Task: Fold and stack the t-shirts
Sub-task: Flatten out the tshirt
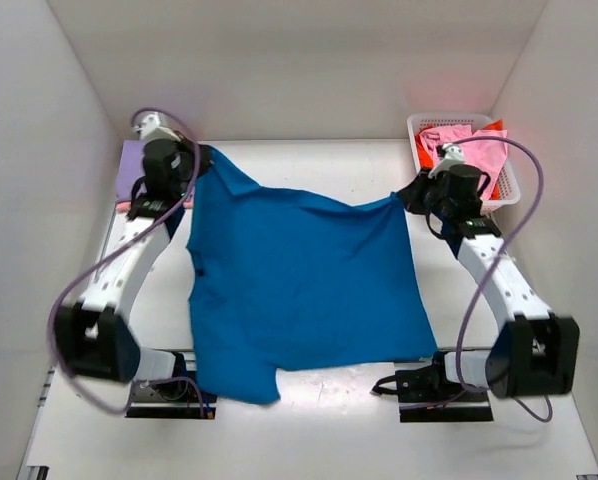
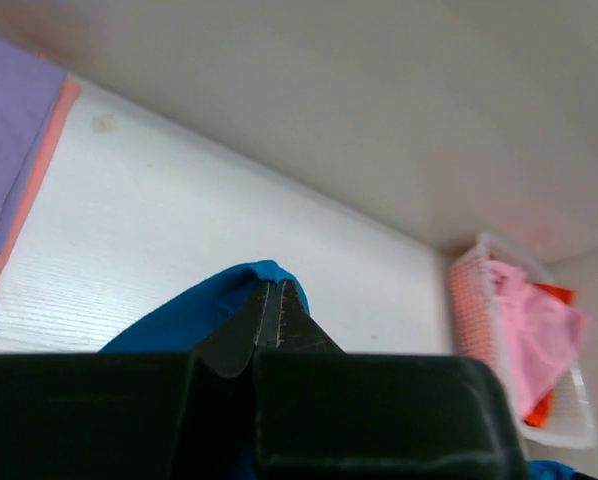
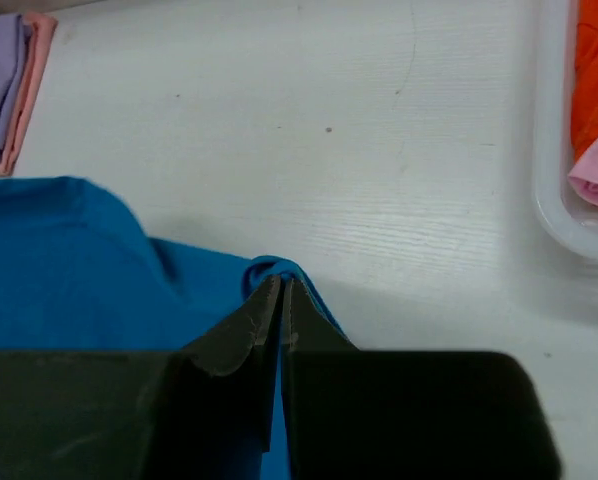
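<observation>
The bright blue t-shirt (image 1: 299, 290) hangs spread between my two grippers over the table, its far edge lifted. My left gripper (image 1: 197, 158) is shut on its far left corner, seen in the left wrist view (image 2: 275, 284) with blue cloth (image 2: 179, 315) pinched between the jaws. My right gripper (image 1: 407, 196) is shut on the far right corner, seen in the right wrist view (image 3: 282, 282) with blue cloth (image 3: 69, 270) beside it. A folded lavender shirt (image 1: 134, 165) lies on a salmon one (image 2: 34, 190) at the far left. Pink (image 1: 474, 150) and orange-red (image 3: 594, 70) shirts lie in the basket.
A white mesh basket (image 1: 509, 185) stands at the far right corner, also in the left wrist view (image 2: 474, 320). White walls enclose the table on three sides. The arm bases sit at the near edge, the shirt's lower hem draped near them.
</observation>
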